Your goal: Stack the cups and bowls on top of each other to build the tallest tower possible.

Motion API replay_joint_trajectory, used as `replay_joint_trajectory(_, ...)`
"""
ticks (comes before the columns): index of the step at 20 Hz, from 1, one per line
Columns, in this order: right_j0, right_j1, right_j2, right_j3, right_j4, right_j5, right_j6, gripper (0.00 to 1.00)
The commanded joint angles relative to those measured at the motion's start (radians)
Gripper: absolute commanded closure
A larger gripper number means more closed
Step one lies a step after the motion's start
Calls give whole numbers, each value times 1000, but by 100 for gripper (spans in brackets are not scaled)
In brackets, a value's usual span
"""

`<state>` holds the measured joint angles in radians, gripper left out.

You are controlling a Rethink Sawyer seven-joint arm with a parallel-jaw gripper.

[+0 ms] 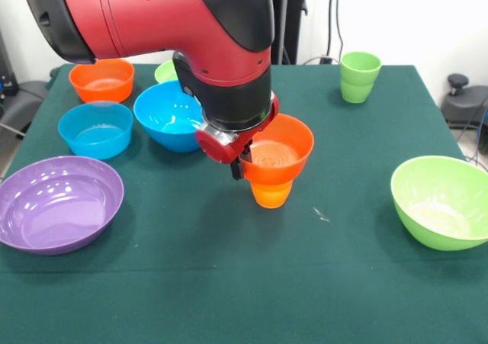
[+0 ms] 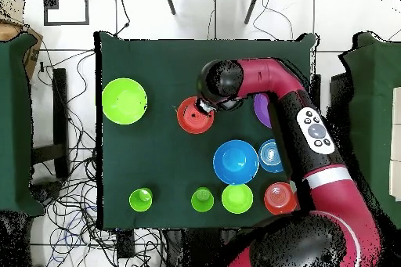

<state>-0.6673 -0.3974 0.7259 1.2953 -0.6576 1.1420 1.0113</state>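
Observation:
An orange bowl [image 1: 280, 149] sits on top of an orange cup [image 1: 271, 194] near the table's middle, forming a two-piece tower. My gripper [image 1: 239, 163] is at the bowl's left rim and looks shut on it. In the overhead view the gripper [image 2: 206, 108] meets the same orange bowl [image 2: 193, 116], and the cup is hidden under it. A blue bowl [image 1: 169, 117], a light blue bowl [image 1: 95, 130], a purple bowl [image 1: 58, 204], a second orange bowl [image 1: 101, 79] and a large lime green bowl [image 1: 442, 202] stand apart. A green cup [image 1: 360, 75] stands far right.
A small lime bowl [image 1: 165, 71] peeks out behind the arm. The overhead view shows a second green cup [image 2: 202, 200] beside that lime bowl [image 2: 236, 198], near the robot's base. The arm hangs over the purple bowl's edge. Cables lie on the floor around the table.

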Motion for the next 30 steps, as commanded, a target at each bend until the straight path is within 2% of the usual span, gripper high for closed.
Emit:
replay_joint_trajectory(1,15,70,-70,-41,-99,-6,-173,100)
replay_joint_trajectory(30,53,63,-89,-59,-87,59,-126,100)
